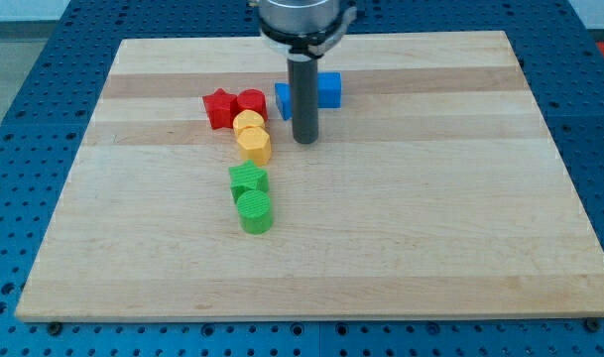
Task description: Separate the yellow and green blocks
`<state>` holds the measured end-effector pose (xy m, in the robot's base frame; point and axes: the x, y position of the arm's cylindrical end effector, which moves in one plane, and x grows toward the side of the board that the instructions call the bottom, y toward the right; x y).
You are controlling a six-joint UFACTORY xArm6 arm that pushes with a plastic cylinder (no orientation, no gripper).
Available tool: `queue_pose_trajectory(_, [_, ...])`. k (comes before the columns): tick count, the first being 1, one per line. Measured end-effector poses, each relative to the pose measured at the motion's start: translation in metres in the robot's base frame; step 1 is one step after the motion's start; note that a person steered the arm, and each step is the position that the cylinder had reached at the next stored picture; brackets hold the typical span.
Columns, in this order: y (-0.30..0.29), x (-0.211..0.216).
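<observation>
Two yellow blocks stand touching near the board's middle: a round one [248, 122] above a hexagonal one [255, 146]. Below them, with a small gap, a green star-shaped block [248, 179] touches a green cylinder [254, 211]. My tip [304, 139] rests on the board just to the view's right of the yellow blocks, apart from them by a narrow gap. The rod rises from it to the arm's grey flange [303, 20] at the view's top.
A red star block [218, 106] and a red block [251, 101] sit touching just above-left of the yellow ones. A blue block [325, 90] lies partly behind the rod. The wooden board [460, 218] lies on a blue perforated table [24, 119].
</observation>
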<state>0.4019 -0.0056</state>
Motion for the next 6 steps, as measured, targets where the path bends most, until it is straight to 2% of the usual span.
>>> queue_pose_trajectory(1, [-0.001, 0.012])
queue_pose_trajectory(3, [-0.057, 0.047])
queue_pose_trajectory(4, [-0.077, 0.051])
queue_pose_trajectory(6, [-0.085, 0.033])
